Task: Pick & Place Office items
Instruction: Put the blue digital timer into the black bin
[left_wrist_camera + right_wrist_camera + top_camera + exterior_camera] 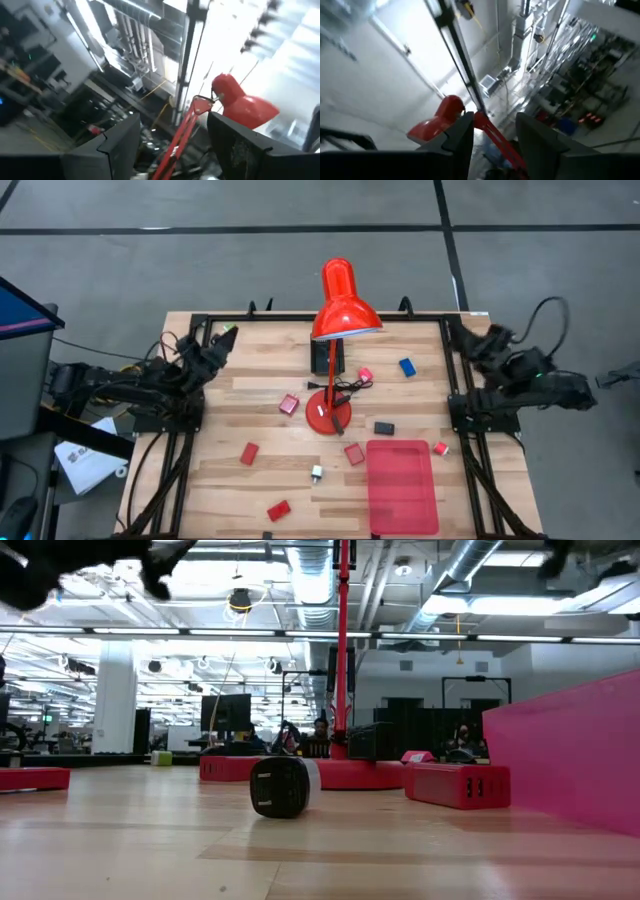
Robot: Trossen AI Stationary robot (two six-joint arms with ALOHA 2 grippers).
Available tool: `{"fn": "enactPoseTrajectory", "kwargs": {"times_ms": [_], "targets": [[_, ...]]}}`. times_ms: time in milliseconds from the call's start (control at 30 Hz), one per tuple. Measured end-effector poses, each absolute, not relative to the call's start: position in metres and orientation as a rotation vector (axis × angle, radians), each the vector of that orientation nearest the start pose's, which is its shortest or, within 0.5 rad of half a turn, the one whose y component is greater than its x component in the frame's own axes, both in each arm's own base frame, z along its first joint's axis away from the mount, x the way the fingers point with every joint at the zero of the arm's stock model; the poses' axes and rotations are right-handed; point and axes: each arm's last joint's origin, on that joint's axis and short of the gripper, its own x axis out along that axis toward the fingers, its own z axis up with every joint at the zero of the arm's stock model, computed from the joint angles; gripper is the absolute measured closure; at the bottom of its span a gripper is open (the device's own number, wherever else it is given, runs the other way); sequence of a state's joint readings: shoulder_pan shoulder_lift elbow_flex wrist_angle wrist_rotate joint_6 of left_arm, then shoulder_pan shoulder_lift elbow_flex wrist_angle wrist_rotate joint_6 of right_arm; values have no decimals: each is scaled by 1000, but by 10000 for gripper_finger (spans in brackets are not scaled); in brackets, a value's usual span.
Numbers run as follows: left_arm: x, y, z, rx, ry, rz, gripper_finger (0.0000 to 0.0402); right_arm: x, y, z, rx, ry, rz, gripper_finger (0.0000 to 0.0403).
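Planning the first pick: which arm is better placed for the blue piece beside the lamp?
Right, probably. The blue piece lies on the lamp's right side, nearer the right gripper than the left gripper.

Light wood bench (220, 480) with a red desk lamp (330, 416) standing mid-bench and a flat red tray (402, 486) near the front right. Scattered around: red blocks (249, 453), one blue block (407, 367), one black piece (384, 428) and a white-silver one (316, 472).
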State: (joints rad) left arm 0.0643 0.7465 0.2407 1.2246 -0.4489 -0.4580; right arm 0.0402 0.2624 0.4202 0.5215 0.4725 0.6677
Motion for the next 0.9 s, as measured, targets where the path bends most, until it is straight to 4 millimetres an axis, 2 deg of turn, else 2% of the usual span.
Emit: {"fn": "enactPoseTrajectory", "kwargs": {"times_ms": [100,167,267,367,500,633,800,900], "targets": [[149,22,305,-436,-768,380,172,77,-8,374,648,-638,-267,262],[155,24,322,-345,-707,470,172,83,-8,397,578,-482,-358,262],[161,28,340,-238,-539,690,171,88,-10,417,565,-213,-579,262],[163,32,351,-151,-308,891,171,86,-12,423,584,19,-777,262],[157,35,351,-153,-110,1092,171,84,-13,417,631,270,-962,262],[151,35,341,-256,-43,1143,171,91,-11,400,636,475,-1087,257],[152,34,318,-507,69,1036,171,121,-6,370,594,616,-1082,226],[162,29,310,-563,133,901,171,129,-6,347,587,725,-1145,196]]}}
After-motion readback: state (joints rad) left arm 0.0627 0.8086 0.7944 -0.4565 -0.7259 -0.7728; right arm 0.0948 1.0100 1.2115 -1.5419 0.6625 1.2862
